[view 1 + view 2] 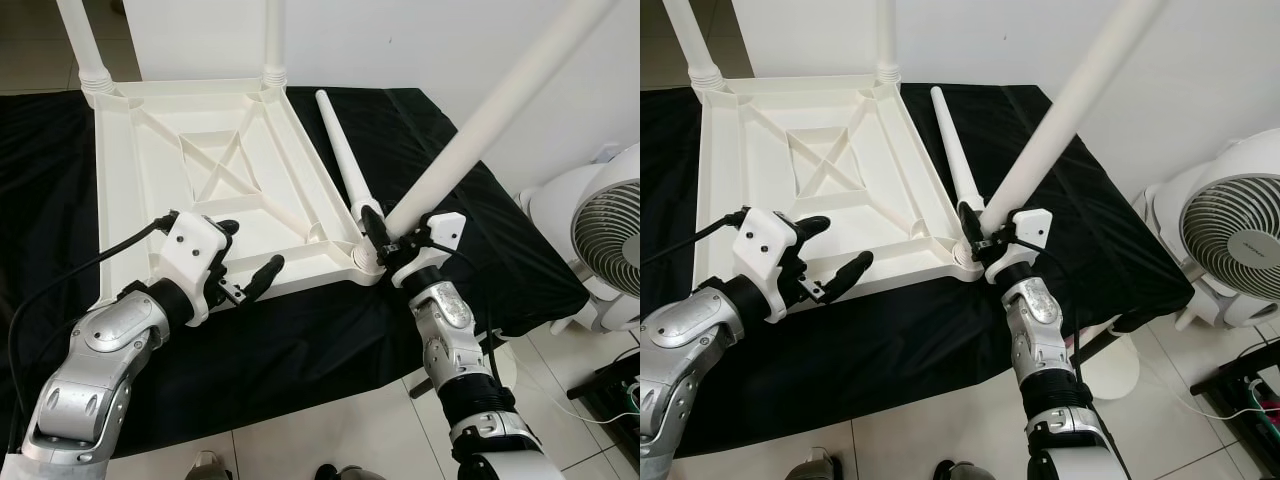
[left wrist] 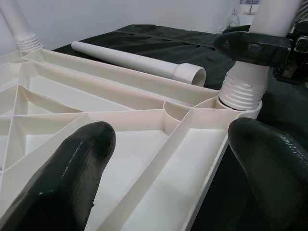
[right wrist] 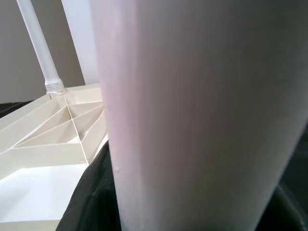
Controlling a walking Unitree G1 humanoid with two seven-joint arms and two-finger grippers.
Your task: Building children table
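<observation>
- Right gripper (image 1: pixel 385 235) clamped on the lower end of a long white tapered plastic leg (image 1: pixel 480 125), just above its threaded collar, with the leg seated in the near right corner socket and leaning up toward the right.
- Left gripper (image 1: pixel 245 258) spread wide, fingers (image 2: pixel 72 173) astride the near rim of the upturned white ribbed plastic tabletop (image 1: pixel 215 175) but closed on nothing.
- Tabletop lying underside up on a black cloth (image 1: pixel 300 350) spread over the work surface; two more white legs (image 1: pixel 85 40) already standing in the far corners.
- Spare white tapered leg (image 1: pixel 340 150) lying loose on the cloth just beside the tabletop's right edge, threaded end nearest the socket in use.
- White floor fan (image 1: pixel 610 240) standing off to the right, well apart from the work.
- Probably light, stiff and smooth; likely to slip if gripped high on the taper, so best held low near the threads, where turning force goes straight into the socket.
- Tilt looks risky for cross-threading; likely needs straightening upright before further turning, with the rim steadied at the near edge.
</observation>
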